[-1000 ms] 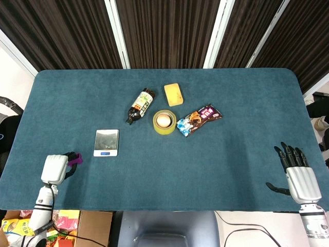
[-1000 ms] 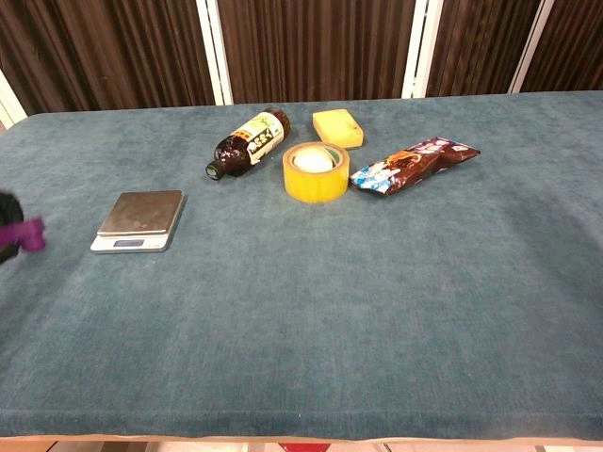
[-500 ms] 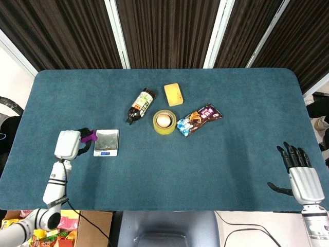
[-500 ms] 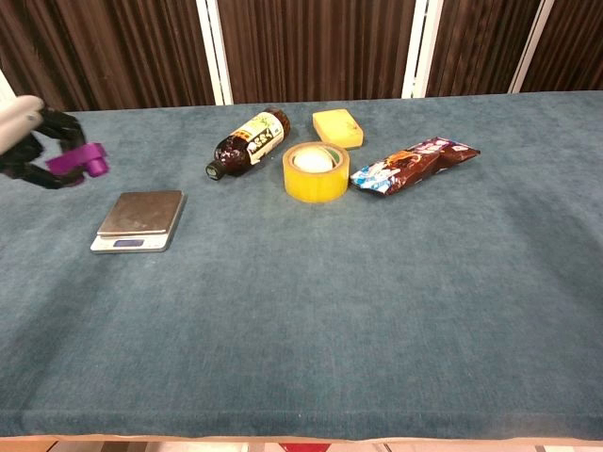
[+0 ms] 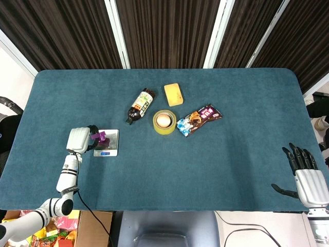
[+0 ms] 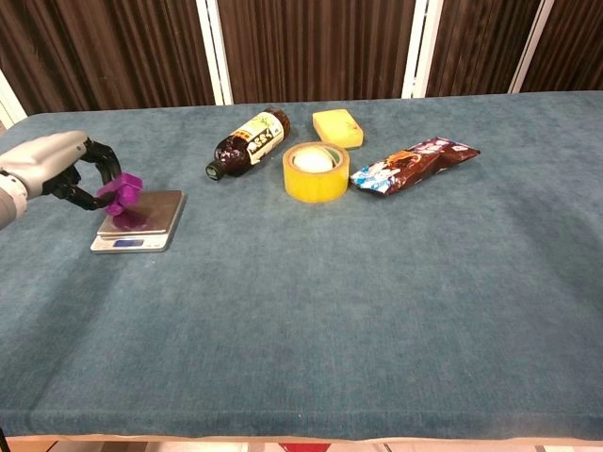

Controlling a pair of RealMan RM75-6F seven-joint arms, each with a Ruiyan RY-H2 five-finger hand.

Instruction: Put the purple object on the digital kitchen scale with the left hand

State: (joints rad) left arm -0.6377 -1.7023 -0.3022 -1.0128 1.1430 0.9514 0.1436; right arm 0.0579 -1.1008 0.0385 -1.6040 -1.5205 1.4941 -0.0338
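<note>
Purple against the grey platform, the purple object sat at the tips of the left hand, pinched between dark fingers curled over it from above and the thumb beneath. It hung over the left part of the digital kitchen scale, and its lower end looked close to or touching the platform; whether its weight rested there could not be told. In the head view the object showed just beyond the white back of the left hand, over the scale, whose blue display strip faced the near edge of the table.

At the far right edge of the head view, the right hand lay near the table's front corner with its fingers straight and apart and the thumb out to the side, holding nothing.

Further back on the blue cloth lay a dark bottle on its side, a yellow sponge, a roll of yellow tape ringing a pale round thing, and a snack packet just right of the tape.
</note>
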